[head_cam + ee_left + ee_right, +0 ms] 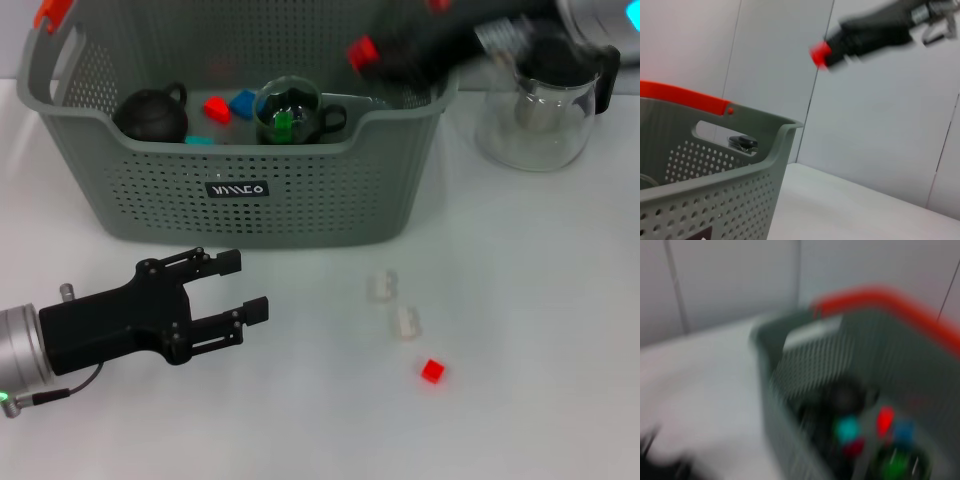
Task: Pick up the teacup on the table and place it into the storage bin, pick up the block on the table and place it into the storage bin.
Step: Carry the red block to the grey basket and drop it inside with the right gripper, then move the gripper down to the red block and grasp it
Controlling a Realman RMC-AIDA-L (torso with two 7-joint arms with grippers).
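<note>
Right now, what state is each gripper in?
Left gripper: open, empty, low over the table.
Right gripper: shut on a red block above the storage bin.

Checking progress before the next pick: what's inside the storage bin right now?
Inside the storage bin: a black teapot, a glass teacup holding a green block, plus red, blue and teal blocks. The front wall hides the floor nearest it.

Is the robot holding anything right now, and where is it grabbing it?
The right gripper pinches a small red block at its tip, above the storage bin. The left gripper is open and holds nothing.
</note>
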